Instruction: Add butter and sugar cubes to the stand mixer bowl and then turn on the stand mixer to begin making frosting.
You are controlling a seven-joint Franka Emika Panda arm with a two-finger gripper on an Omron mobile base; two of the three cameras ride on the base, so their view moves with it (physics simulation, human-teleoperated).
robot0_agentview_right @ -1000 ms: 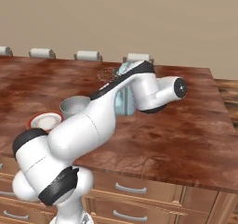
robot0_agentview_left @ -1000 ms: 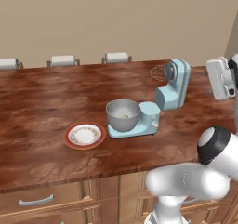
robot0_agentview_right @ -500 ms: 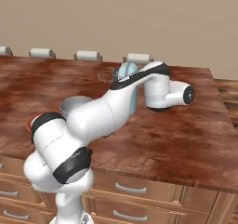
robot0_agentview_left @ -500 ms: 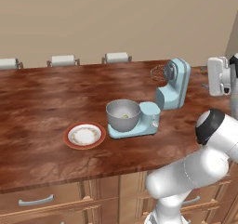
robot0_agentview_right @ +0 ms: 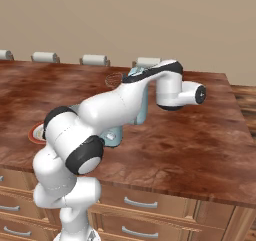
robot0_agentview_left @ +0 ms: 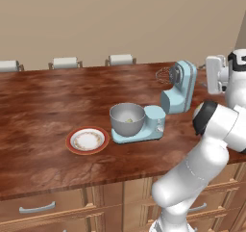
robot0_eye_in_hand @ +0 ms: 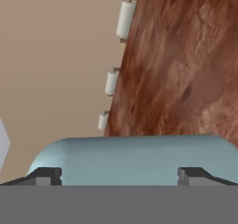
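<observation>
Since the earlier frame your arm has swung further right — the gripper [robot0_eye_in_hand: 119, 174] now sits wide open and empty, low in the hand view, just behind the stand mixer [robot0_agentview_left: 166, 108]'s tilted head. The stand mixer bowl [robot0_agentview_left: 127, 120] at centre holds yellowish bits. Lower the head squarely before the knob.

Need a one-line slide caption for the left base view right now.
Stand mixer head tilted back, grey bowl on its base beside a red-rimmed plate.

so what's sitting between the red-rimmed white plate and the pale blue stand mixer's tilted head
The round grey metal bowl, seated on the mixer's flat base, lies between the red-rimmed white plate and the pale blue stand mixer's tilted-back head; the left base view shows it.
</observation>
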